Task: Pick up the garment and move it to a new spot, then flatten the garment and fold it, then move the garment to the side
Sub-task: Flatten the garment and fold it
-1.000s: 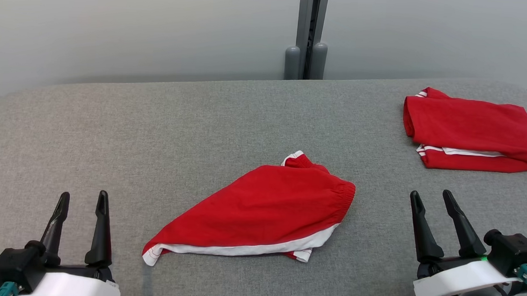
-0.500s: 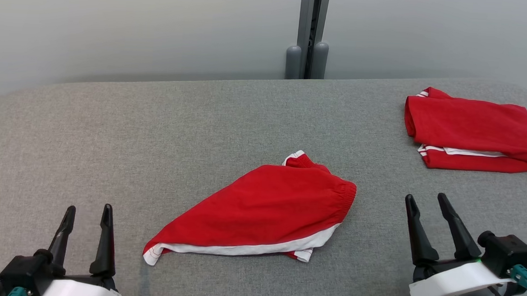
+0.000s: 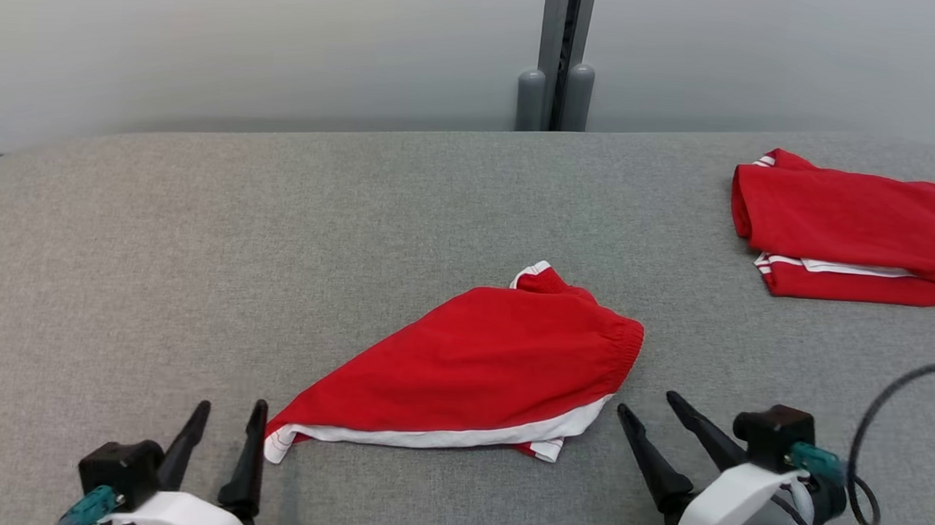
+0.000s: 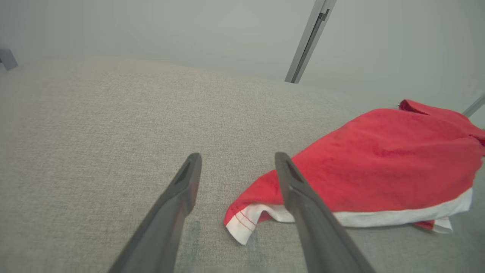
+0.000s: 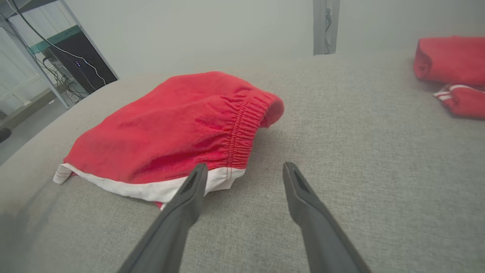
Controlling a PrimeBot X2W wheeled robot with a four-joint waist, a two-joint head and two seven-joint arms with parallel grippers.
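Two grippers sat nearest, both with jaws apart and holding nothing. The left gripper (image 3: 233,405) had slid rightward until its tips lay just beside the garment's white-hemmed near-left corner. The right gripper (image 3: 647,402) had swung leftward and tilted toward the elastic waistband end, just short of touching. A second before, both had stood well apart from the cloth, near the view's lower corners. That closing-in suggested a two-handed pick-up, the first step, was about to begin, with nothing yet lifted. Between them the garment (image 3: 478,359), red and crumpled into a rough wedge, lay in the middle of the table (image 3: 197,224), where it had been. Its small shift in the head view matched the whole picture's drift, so the camera had moved, not the cloth. Farther off, at the far right, a folded pile (image 3: 853,227) lay untouched.
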